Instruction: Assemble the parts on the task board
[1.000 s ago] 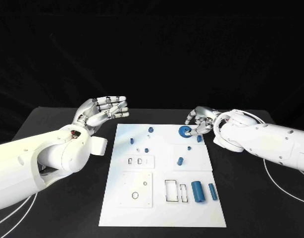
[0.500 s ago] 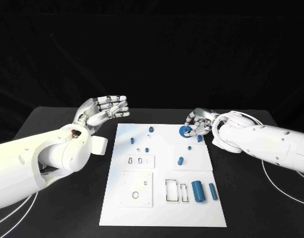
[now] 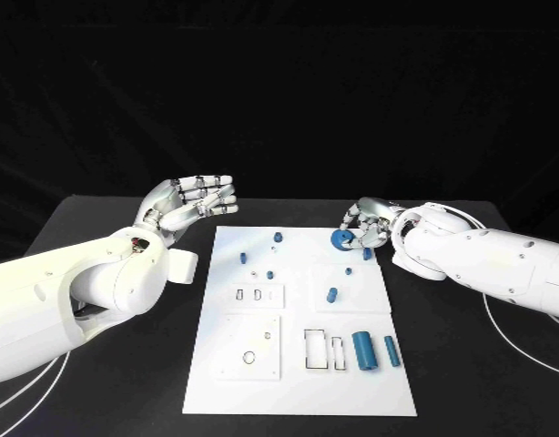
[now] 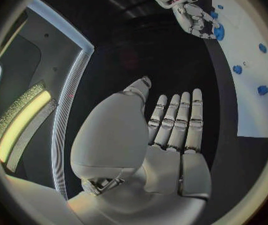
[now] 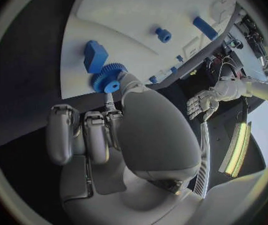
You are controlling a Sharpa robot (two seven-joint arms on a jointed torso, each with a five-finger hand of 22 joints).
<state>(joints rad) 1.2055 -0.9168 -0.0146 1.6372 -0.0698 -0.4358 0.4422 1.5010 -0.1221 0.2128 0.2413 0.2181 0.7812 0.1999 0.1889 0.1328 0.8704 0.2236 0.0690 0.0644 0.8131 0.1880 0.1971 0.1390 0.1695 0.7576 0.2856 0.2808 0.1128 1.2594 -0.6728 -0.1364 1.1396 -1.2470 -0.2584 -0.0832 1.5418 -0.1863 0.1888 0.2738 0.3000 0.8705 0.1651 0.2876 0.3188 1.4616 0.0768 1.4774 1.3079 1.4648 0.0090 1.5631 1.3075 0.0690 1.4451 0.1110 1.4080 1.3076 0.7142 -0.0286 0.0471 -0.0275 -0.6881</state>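
Right wrist view: the right hand [image 5: 118, 135] pinches a small blue gear [image 5: 108, 77] at its fingertips, the thumb's tip on the gear and the other fingers [image 5: 86, 135] curled in beside the palm. The gear sits at the near edge of the white board [image 5: 140, 20], close to a blue block [image 5: 95, 55] just beyond it. Farther out on the board lie a small blue round piece [image 5: 163, 34] and a blue bar [image 5: 205, 27].

In the head view the same hand [image 3: 369, 225] holds the gear [image 3: 340, 239] over the board's far right corner. The board [image 3: 303, 382] carries several small blue pegs [image 3: 268, 273] in its upper half, with two blue cylinders [image 3: 363, 350] lying side by side near its lower right.

The left hand [image 3: 190, 201] is raised above the black table [image 3: 96, 218], left of the board and well apart from it, holding nothing. In the left wrist view its fingers [image 4: 178, 120] lie straight and close together.
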